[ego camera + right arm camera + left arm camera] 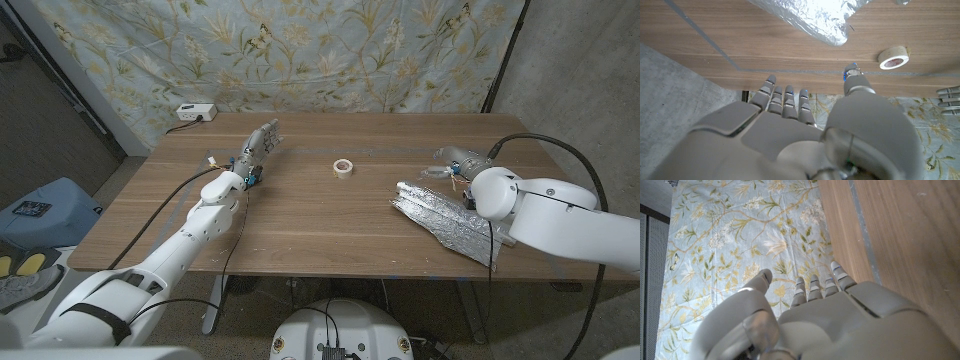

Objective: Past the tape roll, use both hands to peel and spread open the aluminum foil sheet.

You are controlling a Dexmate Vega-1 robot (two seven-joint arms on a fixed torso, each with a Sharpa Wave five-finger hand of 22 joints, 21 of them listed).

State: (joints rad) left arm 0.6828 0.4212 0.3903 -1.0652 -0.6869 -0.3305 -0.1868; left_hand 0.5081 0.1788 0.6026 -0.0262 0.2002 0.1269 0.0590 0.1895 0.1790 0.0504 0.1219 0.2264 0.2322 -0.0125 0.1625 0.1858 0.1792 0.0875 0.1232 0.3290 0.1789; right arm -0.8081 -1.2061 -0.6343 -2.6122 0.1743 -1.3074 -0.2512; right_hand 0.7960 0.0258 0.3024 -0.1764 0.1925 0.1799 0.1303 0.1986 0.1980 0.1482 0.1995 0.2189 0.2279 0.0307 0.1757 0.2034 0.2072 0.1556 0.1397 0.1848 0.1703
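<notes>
We keep both hands spread and empty; the left hand [262, 143] is far from the foil sheet [448, 217], so the right hand [458, 160], pulling alone, would just drag it.

A makeshift lab corner; floral cloth backdrop [300, 50] behind a wooden table [300, 215]; trailing cables [160, 205]

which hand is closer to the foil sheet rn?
Right. The right hand sits just beyond the foil sheet, near its far edge. The left hand is across the table, past the tape roll.
</notes>
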